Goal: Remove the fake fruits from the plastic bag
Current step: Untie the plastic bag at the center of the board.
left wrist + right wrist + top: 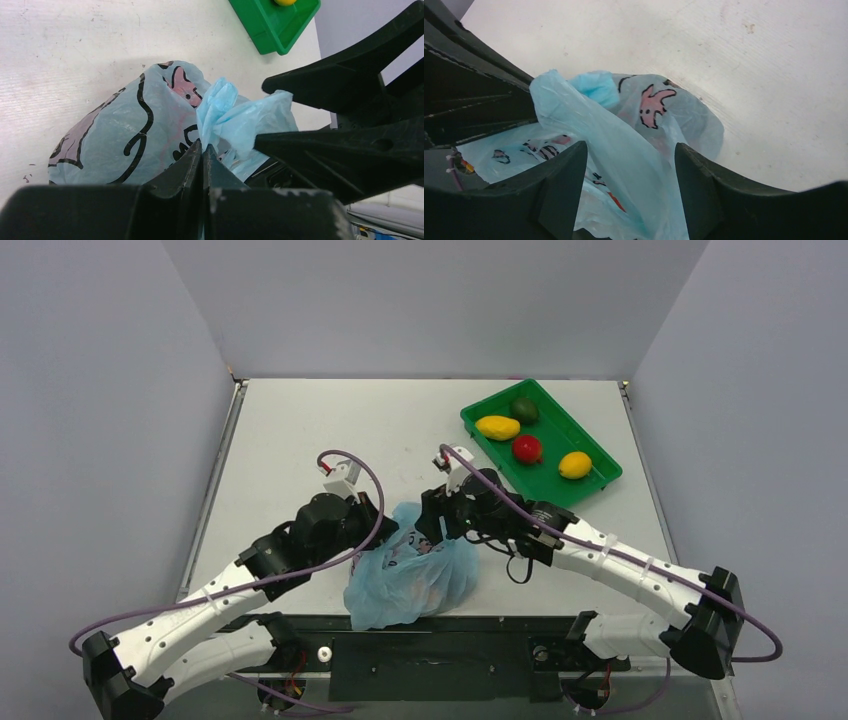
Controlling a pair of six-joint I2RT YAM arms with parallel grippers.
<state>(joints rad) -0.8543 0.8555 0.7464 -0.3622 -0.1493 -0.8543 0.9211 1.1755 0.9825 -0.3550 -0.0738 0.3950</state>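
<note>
The light-blue plastic bag (410, 578) lies crumpled at the near table edge between both arms. My left gripper (388, 532) is at its left top; in the left wrist view the gripper (202, 146) is shut on a bunched fold of the bag (125, 135). My right gripper (432, 532) is at the bag's upper right. In the right wrist view it (629, 155) is open and straddles a raised band of the bag (624, 145), not pinching it. The fruits inside are hidden; only a faint pinkish tint shows through.
A green tray (590, 445) at the back right holds two yellow fruits (498, 427), a dark green one (525, 409) and a round red one (527, 448). Its corner shows in the left wrist view (272, 27). The bag overhangs the table's near edge.
</note>
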